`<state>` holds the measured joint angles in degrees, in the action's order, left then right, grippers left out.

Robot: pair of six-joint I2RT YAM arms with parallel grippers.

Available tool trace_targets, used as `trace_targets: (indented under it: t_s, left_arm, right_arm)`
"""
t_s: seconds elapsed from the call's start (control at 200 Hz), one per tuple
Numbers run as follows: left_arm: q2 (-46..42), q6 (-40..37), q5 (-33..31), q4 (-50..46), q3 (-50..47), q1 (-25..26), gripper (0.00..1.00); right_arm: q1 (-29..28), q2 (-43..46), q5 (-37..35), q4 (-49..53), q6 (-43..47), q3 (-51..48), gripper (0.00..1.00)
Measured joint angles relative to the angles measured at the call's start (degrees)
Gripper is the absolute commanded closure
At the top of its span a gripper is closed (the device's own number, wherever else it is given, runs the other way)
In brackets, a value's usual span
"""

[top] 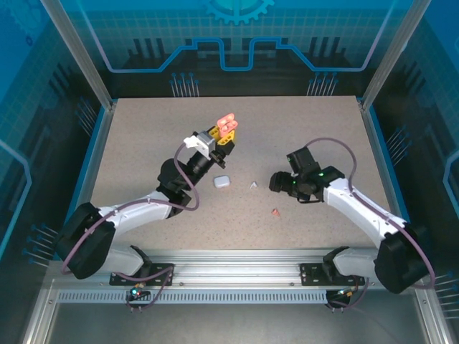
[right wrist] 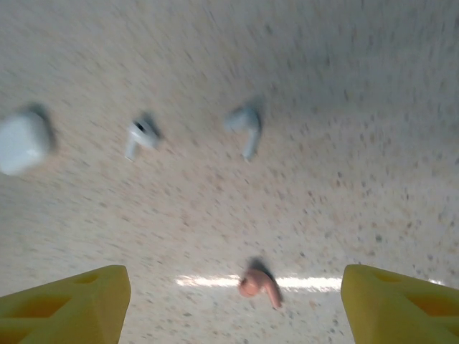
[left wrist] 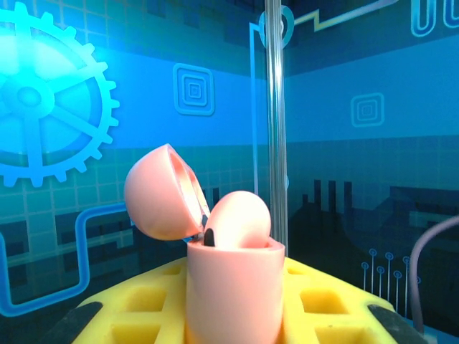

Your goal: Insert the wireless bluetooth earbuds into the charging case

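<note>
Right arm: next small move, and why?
Probably lower the right gripper onto the pink earbud and close. Its jaws stand open with that earbud lying loose on the table roughly between the fingertips. The left gripper holds the matching pink case up with its lid open, so it looks ready to receive the earbud.

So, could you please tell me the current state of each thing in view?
left gripper: shut on the pink case.
right gripper: open, holding nothing.
pink case: lid open, held upright.
seated pink earbud: apparently in the pink case, top sticking out.
loose pink earbud: lying on the table.
white earbud, second white earbud: loose on the table.
white case: on the table, looks closed.
</note>
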<state>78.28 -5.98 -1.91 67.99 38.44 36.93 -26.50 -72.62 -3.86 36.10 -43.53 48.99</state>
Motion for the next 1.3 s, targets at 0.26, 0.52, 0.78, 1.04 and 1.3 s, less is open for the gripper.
trace_targets:
  t_s: [0.26,0.52,0.78,1.04,1.3]
  left_arm:
    - [-1.4,0.0,0.0,-0.3,-1.9,0.0,1.00]
    - [-2.7,0.0,0.0,-0.4,-2.4,0.0,1.00]
    - [-3.0,0.0,-0.2,-0.4,-2.9,0.0,1.00]
    - [-3.0,0.0,-0.2,-0.4,-2.9,0.0,1.00]
    - [-3.0,0.0,-0.2,-0.4,-2.9,0.0,1.00]
  right_arm:
    - [-4.5,-8.2,0.2,-0.7,0.0,-1.5,0.22]
    - [-6.9,-13.1,0.3,-2.7,0.0,-1.6,0.22]
    - [-9.2,-16.9,0.9,-3.7,0.0,-1.5,0.23]
    - [-11.3,-16.8,-0.5,-3.6,-0.1,-1.5,0.24]
    - [-14.3,-16.2,1.2,-2.3,-1.3,-1.5,0.25]
